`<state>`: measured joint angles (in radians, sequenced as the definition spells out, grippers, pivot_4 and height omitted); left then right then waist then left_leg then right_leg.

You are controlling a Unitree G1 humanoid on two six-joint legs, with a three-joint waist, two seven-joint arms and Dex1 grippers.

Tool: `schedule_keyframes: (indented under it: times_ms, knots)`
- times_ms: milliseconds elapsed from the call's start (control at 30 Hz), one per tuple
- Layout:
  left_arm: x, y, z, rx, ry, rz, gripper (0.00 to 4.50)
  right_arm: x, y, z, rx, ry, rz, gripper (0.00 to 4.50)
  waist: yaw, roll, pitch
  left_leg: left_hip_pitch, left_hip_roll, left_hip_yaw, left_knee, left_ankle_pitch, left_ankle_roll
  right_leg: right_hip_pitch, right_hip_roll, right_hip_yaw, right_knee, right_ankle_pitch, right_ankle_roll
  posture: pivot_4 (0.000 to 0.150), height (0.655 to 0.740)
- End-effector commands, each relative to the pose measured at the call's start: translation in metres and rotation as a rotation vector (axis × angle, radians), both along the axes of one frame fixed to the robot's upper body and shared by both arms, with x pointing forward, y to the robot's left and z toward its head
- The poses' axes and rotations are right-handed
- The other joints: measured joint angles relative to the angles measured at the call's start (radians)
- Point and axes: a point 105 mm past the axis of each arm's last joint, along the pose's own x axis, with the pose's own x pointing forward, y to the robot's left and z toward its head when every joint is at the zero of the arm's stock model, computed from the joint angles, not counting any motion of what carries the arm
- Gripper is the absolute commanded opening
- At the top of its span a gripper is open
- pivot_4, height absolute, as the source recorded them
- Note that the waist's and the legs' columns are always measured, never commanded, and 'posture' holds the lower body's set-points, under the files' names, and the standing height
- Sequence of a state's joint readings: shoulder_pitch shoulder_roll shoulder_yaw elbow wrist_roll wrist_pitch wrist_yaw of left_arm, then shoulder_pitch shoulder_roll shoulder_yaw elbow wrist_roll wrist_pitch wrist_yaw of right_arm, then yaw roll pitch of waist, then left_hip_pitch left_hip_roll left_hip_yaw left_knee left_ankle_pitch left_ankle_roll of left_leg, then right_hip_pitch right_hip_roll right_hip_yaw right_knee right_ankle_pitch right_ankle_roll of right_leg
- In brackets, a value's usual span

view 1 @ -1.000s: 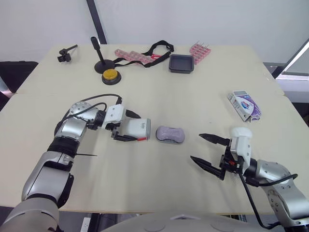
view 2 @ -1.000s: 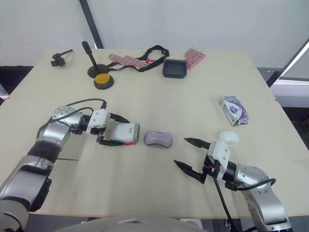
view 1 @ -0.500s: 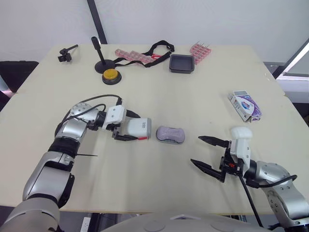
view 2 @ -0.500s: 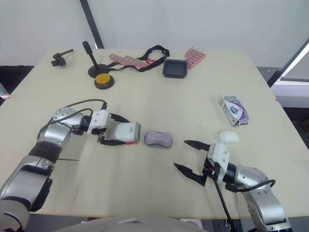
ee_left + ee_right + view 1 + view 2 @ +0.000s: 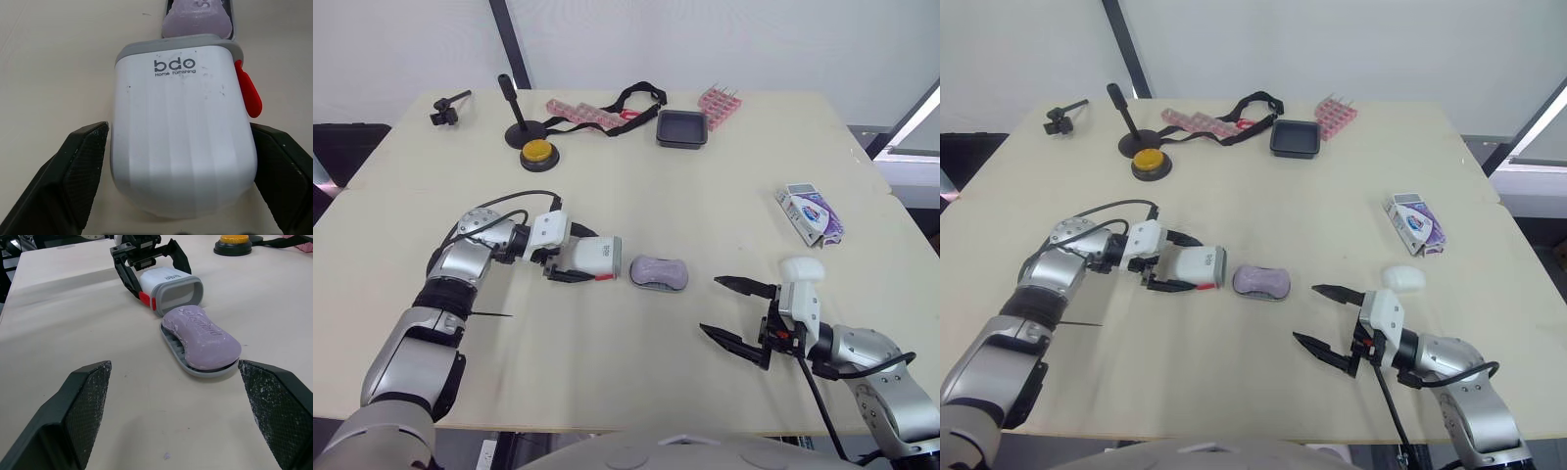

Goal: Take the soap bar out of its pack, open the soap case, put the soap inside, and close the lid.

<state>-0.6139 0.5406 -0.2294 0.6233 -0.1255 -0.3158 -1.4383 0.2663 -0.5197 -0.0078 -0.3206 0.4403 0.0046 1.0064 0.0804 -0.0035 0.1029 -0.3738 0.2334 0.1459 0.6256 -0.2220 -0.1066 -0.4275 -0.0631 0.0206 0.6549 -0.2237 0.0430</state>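
the lid (image 5: 589, 257) has crept a little nearer the soap (image 5: 658, 267) since a second ago. its open mouth is now just beside the left end of the tray (image 5: 172, 350) the soap lies on, mid-bench (image 5: 705, 176). the left fingers (image 5: 83, 166) clamp the lid's two sides; whether it rests on the bench i cannot tell. the right fingers (image 5: 90, 401) gape wide and empty near the front edge, with bare bench between them and the soap. the pack (image 5: 809, 213) lies by the right edge.
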Motion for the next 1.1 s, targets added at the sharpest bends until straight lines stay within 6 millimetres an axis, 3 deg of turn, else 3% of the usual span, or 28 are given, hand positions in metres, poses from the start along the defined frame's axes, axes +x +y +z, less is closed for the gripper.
schedule_keyframes:
  times_ms: [33,233,433,667,867,1100]
  knots:
    - [0.001,0.001,0.004,-0.016,-0.031,0.003,3.48,0.001,-0.003,0.005,-0.001,-0.018,0.002,4.50,0.000,0.000,0.000,0.000,0.000,0.000,0.000,0.000,0.000,0.000,0.000,0.000,0.000,0.000,0.000,0.150,0.7291]
    - [0.002,0.002,0.004,0.002,-0.074,-0.006,3.48,0.000,-0.006,0.004,-0.060,-0.011,0.022,4.50,0.000,0.000,0.000,0.000,0.000,0.000,0.000,0.000,0.000,0.000,0.000,0.000,-0.001,0.000,0.000,0.150,0.7291]
    - [-0.009,0.004,0.006,-0.001,-0.059,-0.055,3.48,0.017,0.001,0.022,-0.175,0.014,0.092,4.50,-0.006,0.000,0.000,0.001,0.000,0.000,-0.001,0.000,0.000,0.001,0.001,0.001,-0.001,0.000,0.000,0.150,0.7291]
    - [-0.018,0.005,0.003,0.005,-0.041,-0.080,3.48,0.039,0.035,0.041,-0.389,-0.025,0.237,4.50,-0.002,0.001,0.000,0.001,0.000,0.000,-0.002,0.000,-0.001,0.001,0.003,0.000,-0.001,0.002,0.004,0.150,0.7291]
    - [-0.019,0.004,0.004,0.002,-0.042,-0.075,3.48,0.059,0.067,0.044,-0.462,0.040,0.273,4.50,0.000,0.001,0.001,0.003,0.000,0.000,-0.002,0.003,-0.006,0.001,0.003,-0.001,-0.001,0.002,0.004,0.150,0.7291]
    - [-0.019,0.001,0.005,-0.010,-0.040,-0.065,3.48,0.074,0.084,0.038,-0.527,0.081,0.255,4.50,0.003,0.001,0.001,0.002,0.000,0.000,-0.002,0.004,-0.008,0.000,0.003,-0.001,-0.001,0.003,0.004,0.150,0.7291]
